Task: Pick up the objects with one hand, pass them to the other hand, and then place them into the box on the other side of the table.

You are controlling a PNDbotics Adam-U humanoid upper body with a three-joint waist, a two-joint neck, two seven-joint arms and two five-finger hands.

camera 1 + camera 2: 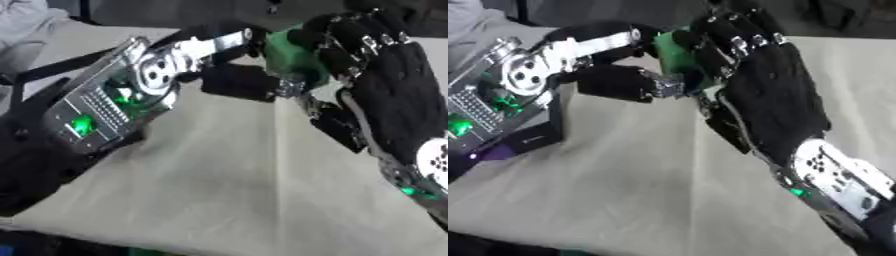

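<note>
A green object (677, 56) hangs above the table between my two hands, at the upper middle of both views. My right hand (759, 85), black and seen from its back, has its fingers curled round the object's right side. My left hand (619, 80) comes in from the left; its thumb and fingers (241, 82) are open and reach up to the object's left side. Most of the green object (293, 57) is hidden behind the fingers, so its shape is unclear.
The beige table (219, 190) fills the lower part of both views, with its front edge running along the bottom. My left forearm (96, 110), with silver joints and green lights, crosses the left side. Grey cloth (22, 25) lies at the upper left corner.
</note>
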